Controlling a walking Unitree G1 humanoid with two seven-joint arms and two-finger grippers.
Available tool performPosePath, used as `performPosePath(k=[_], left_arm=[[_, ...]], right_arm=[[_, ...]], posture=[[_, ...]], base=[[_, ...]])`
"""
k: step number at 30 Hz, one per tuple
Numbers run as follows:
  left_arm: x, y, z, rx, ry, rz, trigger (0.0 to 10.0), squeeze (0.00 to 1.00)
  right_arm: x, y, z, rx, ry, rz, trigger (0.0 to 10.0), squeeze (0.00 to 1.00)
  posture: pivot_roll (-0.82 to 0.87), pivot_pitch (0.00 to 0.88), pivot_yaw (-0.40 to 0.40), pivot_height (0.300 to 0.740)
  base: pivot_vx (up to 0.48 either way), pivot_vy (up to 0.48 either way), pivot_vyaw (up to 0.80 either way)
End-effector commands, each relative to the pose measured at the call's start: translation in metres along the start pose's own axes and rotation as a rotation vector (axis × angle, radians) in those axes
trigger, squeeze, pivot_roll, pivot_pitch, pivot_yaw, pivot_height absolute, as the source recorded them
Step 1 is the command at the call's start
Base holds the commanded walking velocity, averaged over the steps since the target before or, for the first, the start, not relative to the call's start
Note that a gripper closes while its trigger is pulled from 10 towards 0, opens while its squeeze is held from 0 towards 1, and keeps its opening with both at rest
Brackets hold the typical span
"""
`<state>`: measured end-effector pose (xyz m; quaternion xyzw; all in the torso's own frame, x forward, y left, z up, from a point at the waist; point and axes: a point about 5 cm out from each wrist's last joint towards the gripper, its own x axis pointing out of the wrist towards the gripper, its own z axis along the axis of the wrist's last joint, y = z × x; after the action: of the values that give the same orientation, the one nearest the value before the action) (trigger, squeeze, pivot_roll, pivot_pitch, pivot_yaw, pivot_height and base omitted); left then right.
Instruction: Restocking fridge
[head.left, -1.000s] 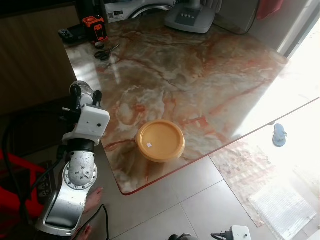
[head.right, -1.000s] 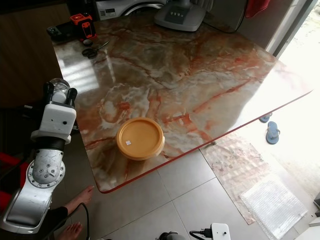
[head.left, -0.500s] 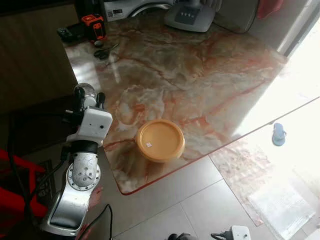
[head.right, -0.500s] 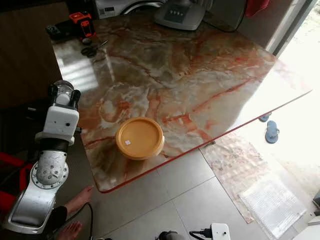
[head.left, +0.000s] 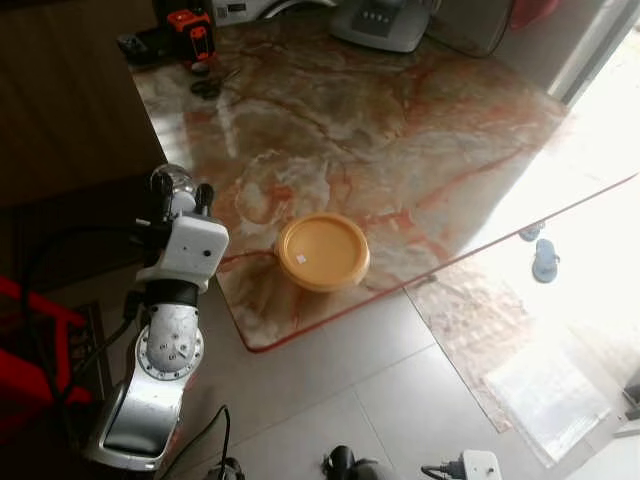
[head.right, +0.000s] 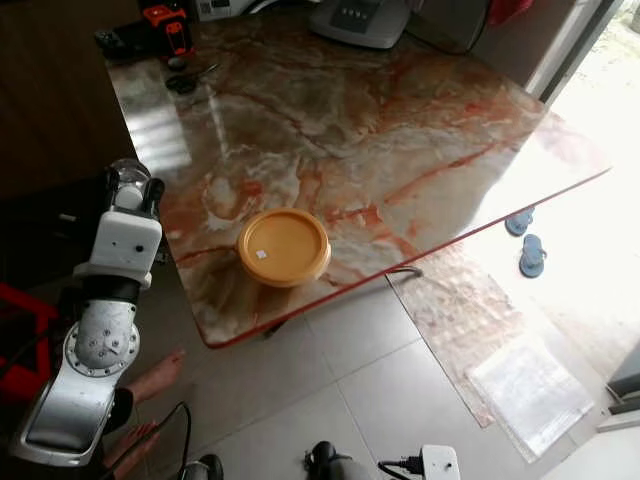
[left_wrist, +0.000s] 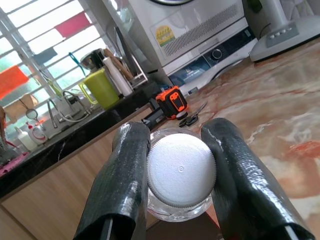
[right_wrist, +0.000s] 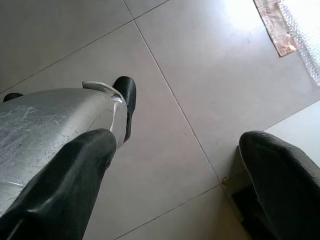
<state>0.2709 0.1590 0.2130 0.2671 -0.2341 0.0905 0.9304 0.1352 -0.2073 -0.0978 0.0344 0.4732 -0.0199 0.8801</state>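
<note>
The clear jar (left_wrist: 181, 186) with its ribbed white lid sits clamped between the two black fingers (left_wrist: 124, 185) of the left gripper (head.left: 178, 190), held up just off the left edge of the marbled worktop (head.left: 400, 130), over the dark gap beside it. It looks like glass or hard clear plastic, so stiff, smooth-walled and likely to slip or crack if dropped; the hold just under the lid, where the ribbed rim gives some purchase, seems the sound place. On the worktop, near its front edge, lies a yellow lidded container (head.left: 322, 252), probably light, rigid plastic, best taken across its rim. The worktop's near corner juts toward the arm, so any swing rightward has to mind that edge. Scissors (head.right: 185, 80) and an orange tool (head.right: 167, 22) lie close together at the far corner. The right gripper (right_wrist: 175, 170) hangs with its fingers apart over open tiled floor (head.right: 400, 400).
</note>
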Motion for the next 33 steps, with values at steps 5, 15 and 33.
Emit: performPosePath(k=[5, 15, 33], left_arm=[[-0.0008, -0.0014, 0.0029, 0.003, -0.025, -0.001, 10.0, 0.0], [-0.0004, -0.0019, 0.0029, 0.001, -0.024, -0.002, 10.0, 0.0], [0.0004, -0.0009, 0.0023, 0.006, -0.025, -0.004, 10.0, 0.0]], right_arm=[[-0.0028, -0.0002, -0.0121, 0.014, 0.04, -0.001, 10.0, 0.0], [-0.0026, -0.0007, -0.011, 0.013, 0.038, -0.001, 10.0, 0.0], [-0.0022, 0.0001, -0.0099, 0.019, 0.034, -0.001, 10.0, 0.0]], posture=[[-0.05, 0.17, -0.064, 0.74], [-0.05, 0.179, -0.068, 0.74], [-0.04, 0.189, -0.065, 0.74]], base=[[-0.272, 0.0, 0.0], [-0.27, 0.0, 0.0], [-0.268, 0.0, 0.0]])
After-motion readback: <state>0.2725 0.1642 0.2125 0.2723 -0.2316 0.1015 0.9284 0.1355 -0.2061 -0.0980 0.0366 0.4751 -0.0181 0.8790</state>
